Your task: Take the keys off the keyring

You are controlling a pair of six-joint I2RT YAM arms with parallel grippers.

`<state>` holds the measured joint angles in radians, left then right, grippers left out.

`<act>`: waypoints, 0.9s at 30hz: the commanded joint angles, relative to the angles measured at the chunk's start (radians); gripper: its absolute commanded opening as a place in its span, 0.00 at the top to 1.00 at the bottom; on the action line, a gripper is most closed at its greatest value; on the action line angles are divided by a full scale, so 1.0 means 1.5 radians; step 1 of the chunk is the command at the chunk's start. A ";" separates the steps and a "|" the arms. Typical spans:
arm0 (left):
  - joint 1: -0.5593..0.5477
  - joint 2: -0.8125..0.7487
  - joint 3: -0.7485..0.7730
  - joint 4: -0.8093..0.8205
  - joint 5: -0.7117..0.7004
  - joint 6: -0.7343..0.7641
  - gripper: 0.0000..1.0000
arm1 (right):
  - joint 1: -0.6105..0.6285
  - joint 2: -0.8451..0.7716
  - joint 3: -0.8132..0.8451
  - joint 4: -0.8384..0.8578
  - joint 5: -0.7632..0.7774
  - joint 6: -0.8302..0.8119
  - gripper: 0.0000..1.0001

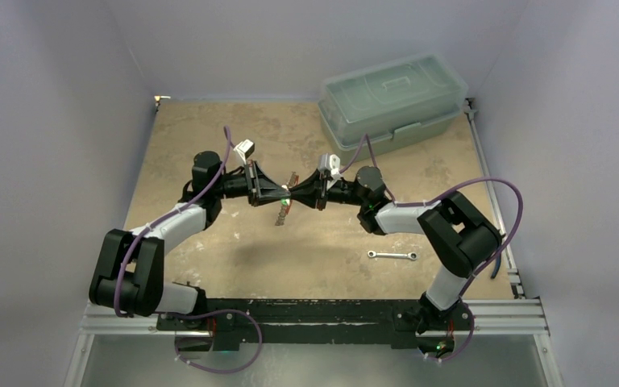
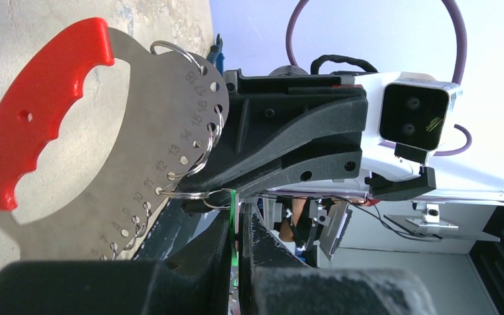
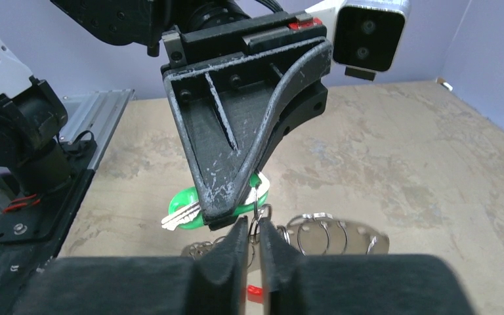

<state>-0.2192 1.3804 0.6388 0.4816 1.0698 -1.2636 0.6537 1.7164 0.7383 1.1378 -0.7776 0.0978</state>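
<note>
The keyring [image 2: 105,151] is a flat metal loop with numbered holes and a red grip section [image 2: 33,111], held in the air between both grippers over the table's middle [image 1: 284,205]. Small split rings [image 3: 321,231] line its edge. My left gripper [image 2: 238,216] is shut on the green-headed key [image 3: 187,209], seen edge-on as a green strip [image 2: 235,216] between its jaws. My right gripper [image 3: 254,230] is shut on the keyring's edge at a small ring. The two grippers meet tip to tip [image 1: 288,193]. No other keys hang below the loop [image 1: 280,214].
A slim silver wrench [image 1: 392,255] lies on the table in front of the right arm. A pale green lidded box [image 1: 393,101] stands at the back right. White walls close the table on three sides.
</note>
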 commanded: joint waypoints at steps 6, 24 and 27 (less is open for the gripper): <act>-0.001 -0.018 0.046 -0.134 0.025 0.136 1.00 | 0.001 -0.008 0.032 -0.023 -0.012 -0.026 1.00; 0.007 0.149 0.425 -0.912 -0.086 0.913 1.00 | -0.013 -0.028 0.042 -0.137 -0.047 -0.086 1.00; 0.007 0.149 0.435 -0.922 -0.106 0.931 1.00 | -0.013 -0.028 0.042 -0.142 -0.051 -0.091 1.00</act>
<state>-0.2192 1.6115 1.2278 -0.7971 0.9642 -0.0307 0.6373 1.7023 0.7715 0.9512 -0.8127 -0.0029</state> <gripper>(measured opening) 0.029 0.008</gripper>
